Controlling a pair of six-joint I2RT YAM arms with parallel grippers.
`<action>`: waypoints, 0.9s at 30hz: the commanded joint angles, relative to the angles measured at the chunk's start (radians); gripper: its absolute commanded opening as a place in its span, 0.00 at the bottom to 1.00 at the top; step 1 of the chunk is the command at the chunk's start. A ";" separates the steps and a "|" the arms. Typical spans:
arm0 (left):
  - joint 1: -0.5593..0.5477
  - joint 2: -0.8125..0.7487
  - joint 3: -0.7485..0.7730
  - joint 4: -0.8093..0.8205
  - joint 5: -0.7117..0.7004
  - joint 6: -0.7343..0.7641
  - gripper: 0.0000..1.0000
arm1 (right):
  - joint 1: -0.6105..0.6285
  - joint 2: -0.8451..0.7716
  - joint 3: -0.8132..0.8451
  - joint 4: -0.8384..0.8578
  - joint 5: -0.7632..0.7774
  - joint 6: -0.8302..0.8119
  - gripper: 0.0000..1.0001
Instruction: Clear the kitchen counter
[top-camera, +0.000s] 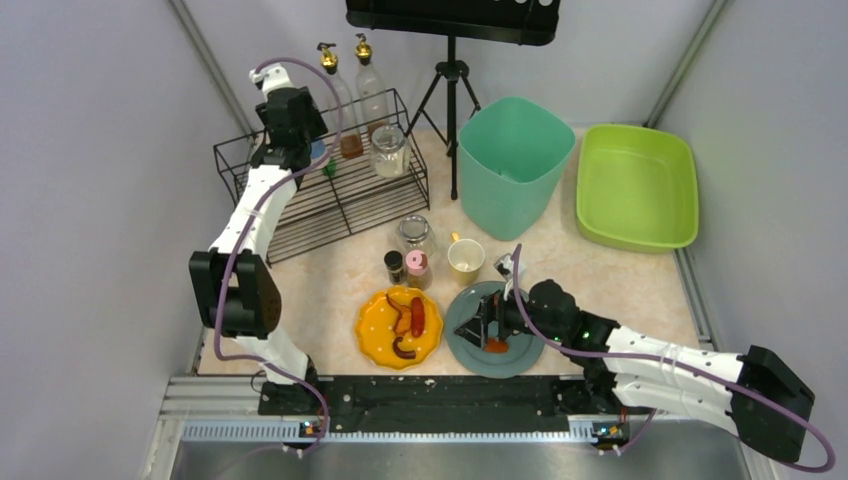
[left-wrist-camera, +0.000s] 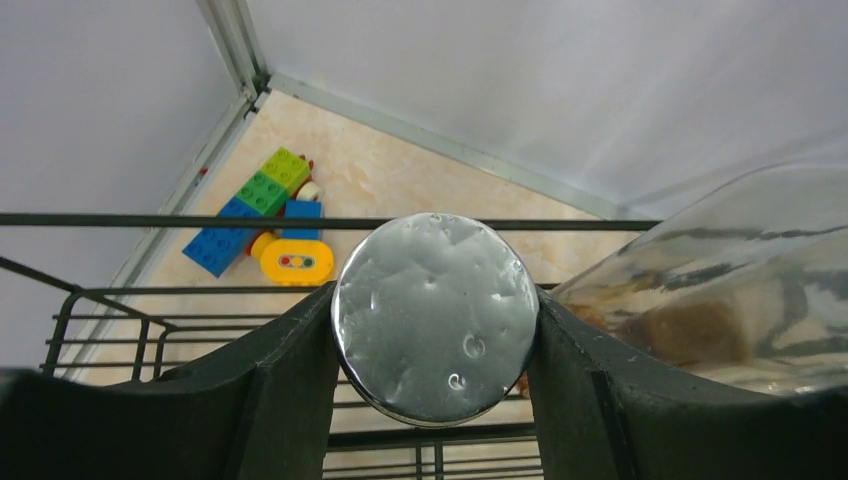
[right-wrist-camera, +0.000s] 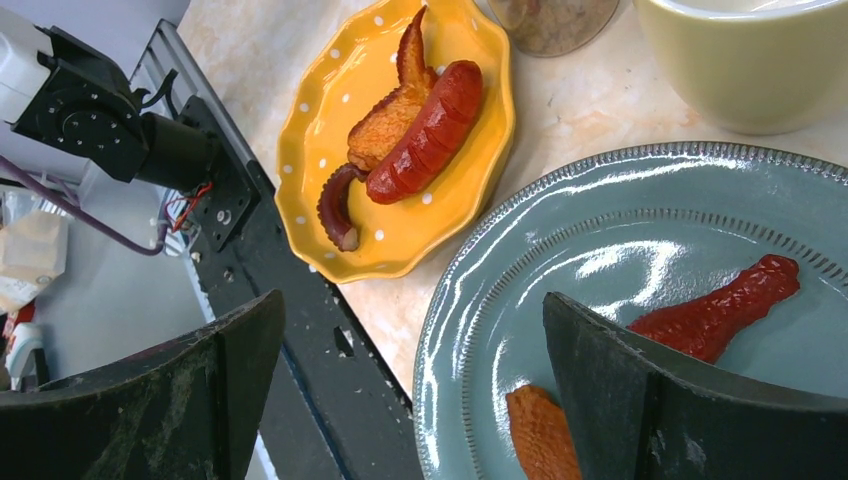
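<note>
In the top view, the desk (top-camera: 560, 270) is filling the floor of the cell between grey walls, with the arm bases at 6 o'clock. The left gripper (left-wrist-camera: 435, 330) is hovering over the wire rack (top-camera: 330, 200) at 10 o'clock and is clamping a round silver cap (left-wrist-camera: 435, 315) between both fingers. In the left wrist view, a clear bottle (left-wrist-camera: 740, 290) is standing just beside the cap at 3 o'clock, and toy blocks (left-wrist-camera: 250, 215) are lying on the desk beyond the rack rail at 10 o'clock. The right gripper (right-wrist-camera: 415, 330) is hanging low over the 9 o'clock rim of the grey plate (right-wrist-camera: 600, 230), its fingers spread wide and holding nothing. A red piece (right-wrist-camera: 720, 305) and an orange piece (right-wrist-camera: 540, 435) are lying on this plate, beside the right finger. The yellow plate (right-wrist-camera: 330, 110) is sitting just beside the grey plate at 9 o'clock and is carrying a sausage (right-wrist-camera: 430, 135) with other food pieces touching it. A cup (top-camera: 466, 257) is standing near the grey plate at 12 o'clock, with a jar (top-camera: 414, 235) and two small containers (top-camera: 405, 265) grouped at its 9 o'clock. A teal bin (top-camera: 515, 160) and a green tub (top-camera: 637, 185) are standing side by side at 1 o'clock on the desk.
</note>
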 joint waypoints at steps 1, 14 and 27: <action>-0.006 -0.004 0.003 0.124 -0.008 0.010 0.00 | -0.002 -0.002 -0.007 0.057 0.002 0.010 0.99; -0.024 -0.002 -0.015 0.131 -0.019 0.057 0.68 | -0.002 0.000 -0.018 0.060 0.007 0.013 0.99; -0.028 -0.073 0.020 0.076 -0.009 0.093 0.99 | -0.002 -0.004 -0.009 0.056 0.004 0.018 0.99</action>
